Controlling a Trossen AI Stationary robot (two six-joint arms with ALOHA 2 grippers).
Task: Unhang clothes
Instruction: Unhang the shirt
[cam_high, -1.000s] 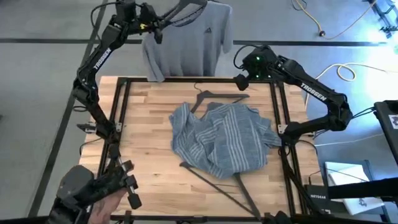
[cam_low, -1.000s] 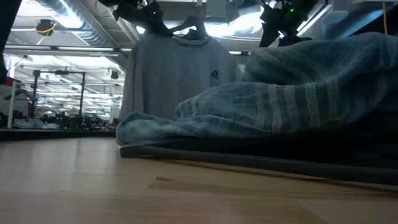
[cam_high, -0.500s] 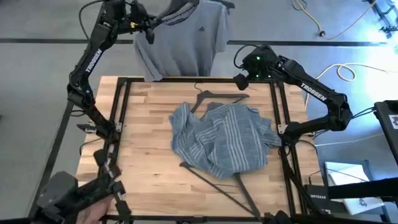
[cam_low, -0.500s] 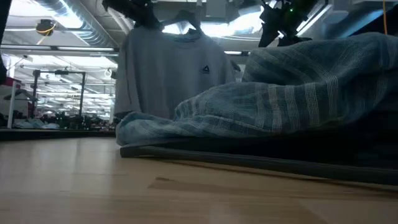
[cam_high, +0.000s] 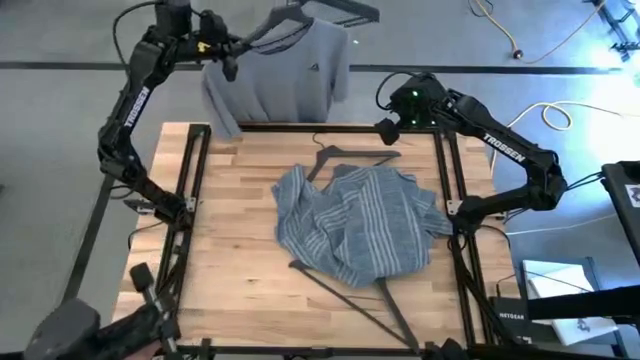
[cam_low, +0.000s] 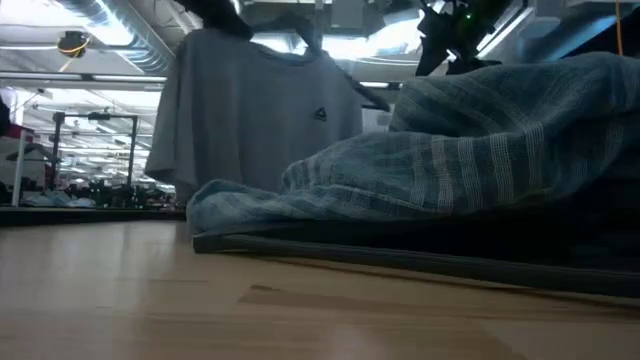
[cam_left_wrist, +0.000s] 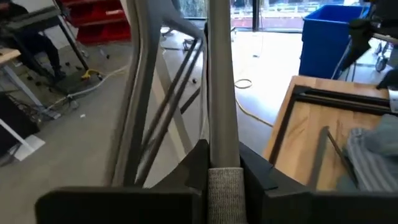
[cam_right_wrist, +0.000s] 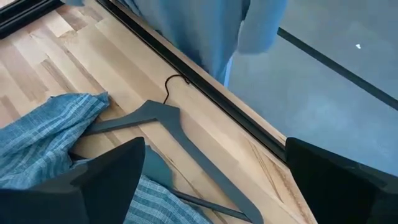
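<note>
Looking down from the high view: the grey T-shirt (cam_high: 278, 65) hangs past the table's (cam_high: 230, 260) far edge, collar away from the table, hem toward it, long axis running away from the table. The left gripper (cam_high: 228, 52) sits at its shoulder; whether it is clamped cannot be told here. The striped shirt (cam_high: 358, 222) lies crumpled mid-table over a dark hanger (cam_high: 345, 290); a second hanger (cam_high: 345, 155) lies just beyond it. The right gripper (cam_high: 387, 128) hovers over the far right corner.

Low view: T-shirt (cam_low: 250, 110) hangs upright, long axis vertical, chest logo (cam_low: 320, 114) facing the camera. Striped shirt (cam_low: 450, 150) heaps in front, resting on a hanger bar (cam_low: 400, 260).

Left wrist view: fingers (cam_left_wrist: 193, 168) are pinched on the T-shirt's grey hanger.

Right wrist view: fingers (cam_right_wrist: 106, 168) are spread wide, holding nothing, above the bare hanger (cam_right_wrist: 168, 124); T-shirt hem (cam_right_wrist: 205, 31) dangles past the table edge.
</note>
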